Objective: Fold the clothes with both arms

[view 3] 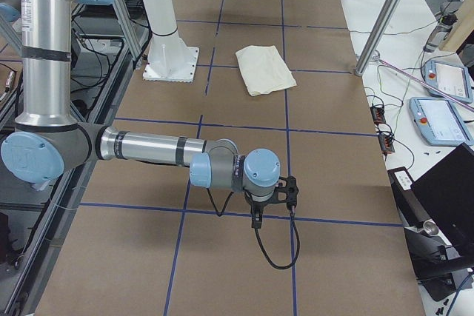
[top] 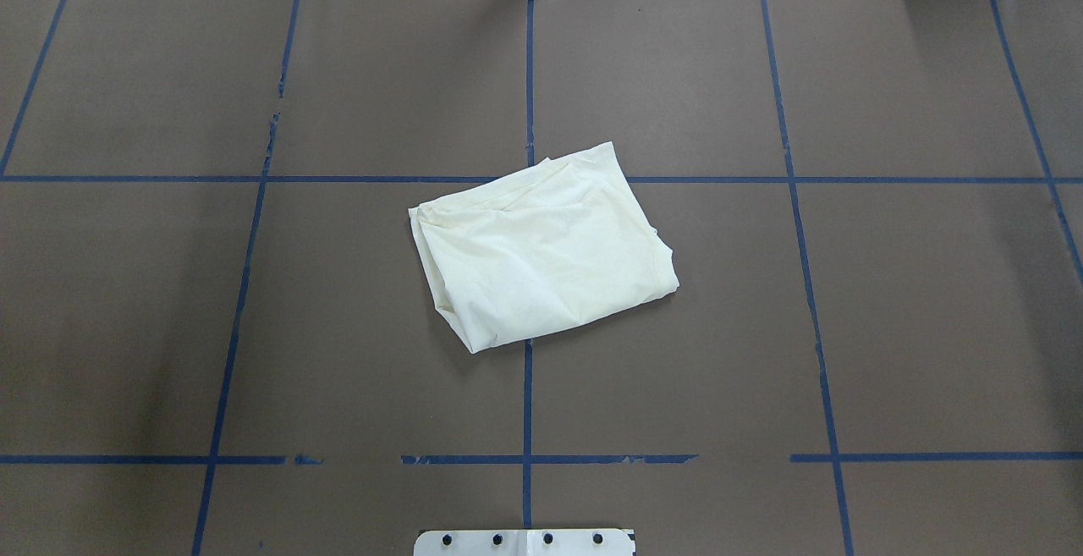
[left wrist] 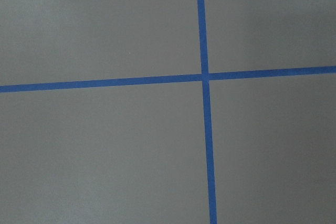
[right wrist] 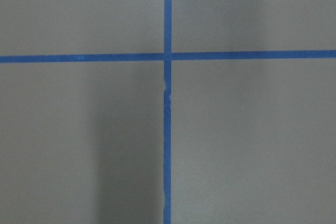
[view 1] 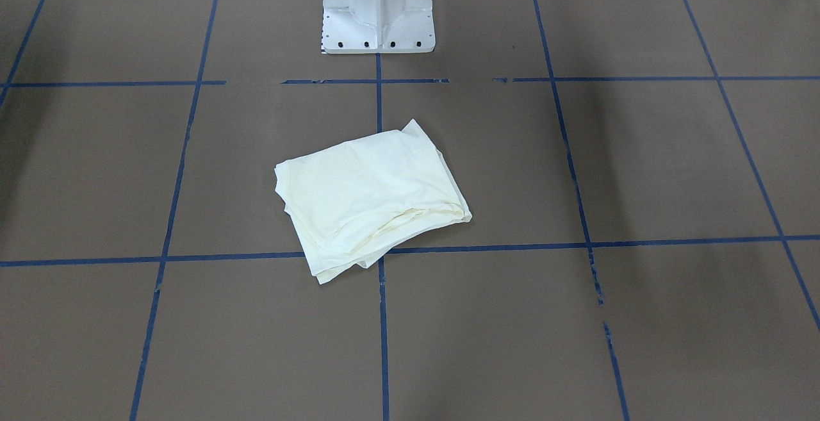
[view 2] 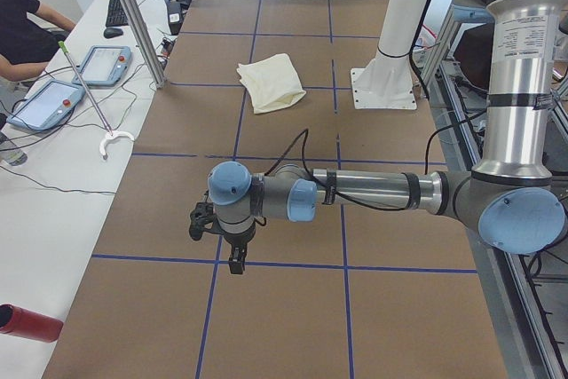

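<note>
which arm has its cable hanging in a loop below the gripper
The right arm, the near one in the right side view: its black cable loops below its gripper. The left arm has its cable arched above the forearm.

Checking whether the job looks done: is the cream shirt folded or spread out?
Folded. The shirt lies as a compact layered bundle, stacked edges visible along one side, no sleeves sticking out, only plain cream fabric showing.
</note>
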Tool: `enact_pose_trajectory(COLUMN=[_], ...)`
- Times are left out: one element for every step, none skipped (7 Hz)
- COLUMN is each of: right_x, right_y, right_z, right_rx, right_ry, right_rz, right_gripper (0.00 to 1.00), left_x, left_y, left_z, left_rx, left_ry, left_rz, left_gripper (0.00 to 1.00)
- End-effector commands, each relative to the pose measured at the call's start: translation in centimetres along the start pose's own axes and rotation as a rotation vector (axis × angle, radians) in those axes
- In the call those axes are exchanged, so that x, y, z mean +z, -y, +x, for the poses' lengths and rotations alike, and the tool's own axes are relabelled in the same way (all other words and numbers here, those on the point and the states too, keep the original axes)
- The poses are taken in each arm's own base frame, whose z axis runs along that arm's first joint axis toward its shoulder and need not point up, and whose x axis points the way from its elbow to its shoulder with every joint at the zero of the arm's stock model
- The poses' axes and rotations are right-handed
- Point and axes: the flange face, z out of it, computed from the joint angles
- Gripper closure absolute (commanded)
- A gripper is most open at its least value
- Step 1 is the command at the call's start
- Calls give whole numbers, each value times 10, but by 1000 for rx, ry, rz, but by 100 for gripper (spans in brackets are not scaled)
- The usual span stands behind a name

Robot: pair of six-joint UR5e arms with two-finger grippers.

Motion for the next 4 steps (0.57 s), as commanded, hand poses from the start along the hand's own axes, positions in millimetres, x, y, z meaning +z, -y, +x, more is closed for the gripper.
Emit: enact_pose_trajectory(right_x=[-2,-3,-3,-3], right_y=[3,4,4,4], right_z=[-2,-3,-4,-4], right_rx=[-4,-7,-8,-8], right_ry=[0,0,0,0], right_rz=[4,6,7,7], right_gripper=[0,0,0,0], left_x=[0,0,0,0], left_y=[0,0,1,1], left_z=[0,0,0,0], left_rx=[-1,-1,0,8], left_ry=[1,1,-1,1], left_rz=[-1,-1,1,1], left_gripper=[0,0,0,0])
